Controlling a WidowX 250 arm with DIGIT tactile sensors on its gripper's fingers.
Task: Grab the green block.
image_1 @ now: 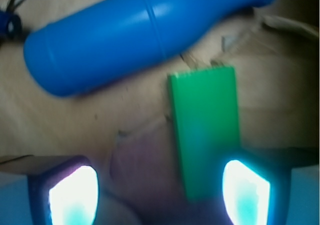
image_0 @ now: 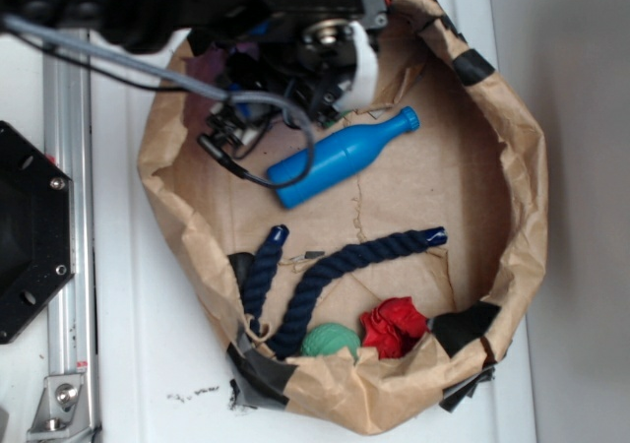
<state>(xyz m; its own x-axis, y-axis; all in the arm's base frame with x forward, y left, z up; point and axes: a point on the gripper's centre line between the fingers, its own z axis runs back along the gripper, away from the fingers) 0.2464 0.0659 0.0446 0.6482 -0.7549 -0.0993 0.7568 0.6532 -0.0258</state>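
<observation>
My own arm hides the green block (image_1: 205,130) from outside; it lies flat on the paper basket's (image_0: 512,217) floor beside the blue bottle (image_1: 135,30). My pincer (image_1: 160,192) gapes wide, empty, its right finger (image_1: 246,192) overlapping the block's near corner.

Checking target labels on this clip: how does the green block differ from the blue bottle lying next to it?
The green block is a flat, straight-edged slab; the blue bottle is rounded and narrows to a neck. The block is bright green, the bottle blue. In the wrist view the block is the shorter and points away from the hand, lying partly between its fingers, while the bottle lies crosswise beyond it. Both rest on the brown paper and look smooth and single-coloured.
</observation>
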